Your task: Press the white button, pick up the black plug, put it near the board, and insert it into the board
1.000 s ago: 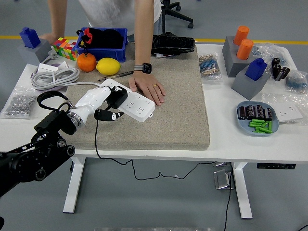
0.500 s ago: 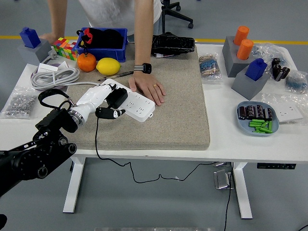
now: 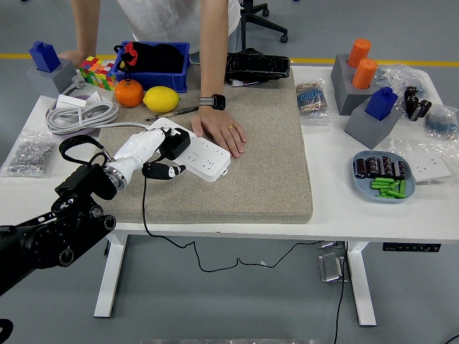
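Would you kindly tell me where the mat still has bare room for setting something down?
The beige mat is bare right of the person's hand and along its near edge below the power strip. Crowded: its left end, with the left hand and black plug.

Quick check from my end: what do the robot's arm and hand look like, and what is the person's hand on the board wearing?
The left arm is black with round joint housings and a black cable loop near the wrist. Its left hand is white with dark fingertips. The person's hand wears a ring, with a dark watch on the wrist.
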### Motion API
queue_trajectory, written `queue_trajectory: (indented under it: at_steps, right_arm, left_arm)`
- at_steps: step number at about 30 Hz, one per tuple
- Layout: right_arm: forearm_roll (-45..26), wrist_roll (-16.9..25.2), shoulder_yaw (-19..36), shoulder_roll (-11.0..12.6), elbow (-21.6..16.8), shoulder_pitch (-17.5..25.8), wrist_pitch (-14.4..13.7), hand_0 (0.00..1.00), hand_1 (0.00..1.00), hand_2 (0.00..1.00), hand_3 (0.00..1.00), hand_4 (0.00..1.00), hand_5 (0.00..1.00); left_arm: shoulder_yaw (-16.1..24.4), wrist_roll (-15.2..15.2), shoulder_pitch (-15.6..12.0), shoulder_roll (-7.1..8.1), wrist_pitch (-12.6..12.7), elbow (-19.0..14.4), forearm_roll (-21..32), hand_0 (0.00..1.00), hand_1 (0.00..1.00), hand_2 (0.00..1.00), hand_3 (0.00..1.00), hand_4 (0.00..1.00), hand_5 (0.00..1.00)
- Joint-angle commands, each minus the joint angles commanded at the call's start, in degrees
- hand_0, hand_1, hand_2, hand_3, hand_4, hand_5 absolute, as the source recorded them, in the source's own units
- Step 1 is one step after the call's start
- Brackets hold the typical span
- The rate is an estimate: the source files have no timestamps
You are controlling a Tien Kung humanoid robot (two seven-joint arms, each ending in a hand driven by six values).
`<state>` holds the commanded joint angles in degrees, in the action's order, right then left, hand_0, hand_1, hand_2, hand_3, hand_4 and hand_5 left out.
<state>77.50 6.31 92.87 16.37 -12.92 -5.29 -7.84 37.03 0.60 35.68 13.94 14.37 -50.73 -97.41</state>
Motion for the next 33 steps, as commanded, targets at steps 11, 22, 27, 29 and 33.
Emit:
queue_trajectory:
  at_steps: [11,22,27,29,33]
  right_arm:
    - [0.2,0.05,0.47,0.0,0.13,0.21,-0.01,0.66,0.584,0.57,0.559,0.618,0.262]
    - [0.27,0.0,0.52,-0.11,0.09,0.26,0.08,0.659,0.583,0.569,0.56,0.617,0.262]
    - [0.27,-0.03,0.66,-0.14,0.07,0.26,0.12,0.658,0.582,0.569,0.56,0.617,0.262]
    - [0.3,-0.04,0.7,-0.15,0.1,0.29,0.11,0.658,0.582,0.569,0.56,0.617,0.262]
    - [0.35,-0.07,0.72,-0.14,0.13,0.36,0.11,0.658,0.582,0.569,0.56,0.617,0.262]
  left_arm:
    - [1.41,0.77,-0.35,0.11,0.9,-0.55,-0.31,0.893,0.874,0.817,0.763,0.802,0.222]
    - [6.07,3.55,-1.22,0.73,5.1,-2.7,0.35,0.98,0.978,0.945,0.903,0.889,0.484]
    - [9.86,2.76,-2.23,0.96,5.37,-3.81,-0.45,0.99,0.985,0.973,0.929,0.921,0.563]
    - [11.77,2.5,-2.89,1.07,5.31,-4.36,-0.93,0.99,0.985,0.973,0.929,0.921,0.563]
    - [15.41,2.35,-4.21,1.22,5.36,-5.28,-1.79,0.991,0.984,0.961,0.921,0.936,0.564]
